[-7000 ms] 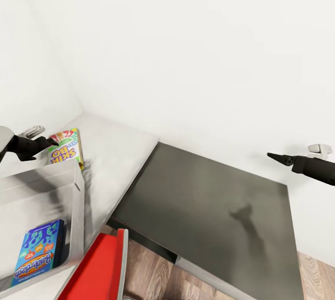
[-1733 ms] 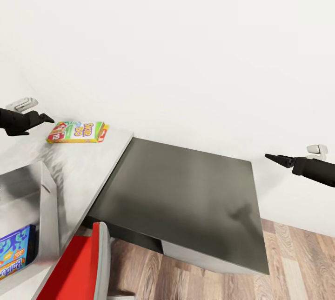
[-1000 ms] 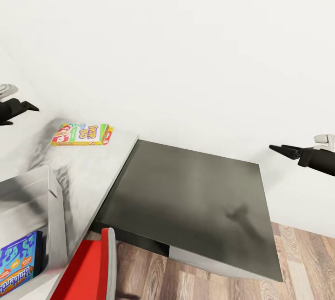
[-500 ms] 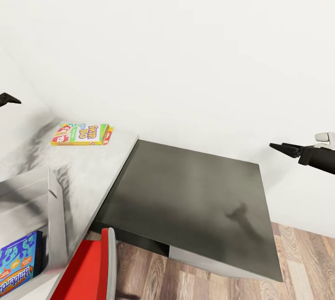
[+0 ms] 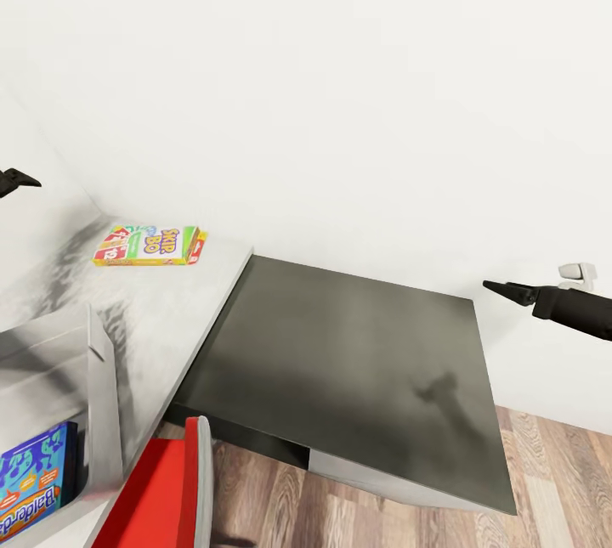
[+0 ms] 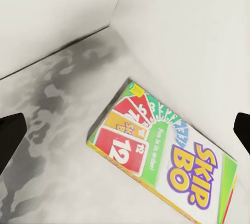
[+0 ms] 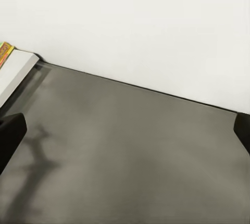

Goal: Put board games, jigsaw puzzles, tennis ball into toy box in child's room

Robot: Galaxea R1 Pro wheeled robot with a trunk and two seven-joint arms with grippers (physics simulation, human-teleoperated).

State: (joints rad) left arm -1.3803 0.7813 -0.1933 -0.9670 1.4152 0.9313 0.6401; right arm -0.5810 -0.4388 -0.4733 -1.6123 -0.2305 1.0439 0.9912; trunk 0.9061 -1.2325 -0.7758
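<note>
The yellow-green-red SKIP-BO board game (image 5: pixel 149 245) lies flat on the pale table (image 5: pixel 174 310) near the wall, outside the toy box. In the left wrist view the same SKIP-BO box (image 6: pixel 166 153) lies below my left gripper (image 6: pixel 126 130), whose jaws stand wide apart. In the head view my left gripper (image 5: pixel 19 181) pokes in at the left edge, above and left of that box, apart from it. The grey toy box (image 5: pixel 93 378) stands at the lower left with a blue board game (image 5: pixel 30 480) inside. My right gripper (image 5: pixel 503 290) hovers open and empty over the right side.
A dark grey corner section (image 5: pixel 348 353) joins the table on the right; the right wrist view looks down on the same dark grey section (image 7: pixel 130 151). A red-and-white chair (image 5: pixel 166 488) stands against the table's front. Wood-plank floor (image 5: pixel 552 480) lies beyond. White walls close the back.
Over the last second my left gripper has stayed about still at the view's left edge. My right gripper has dipped slightly down and left. The SKIP-BO box has stayed put.
</note>
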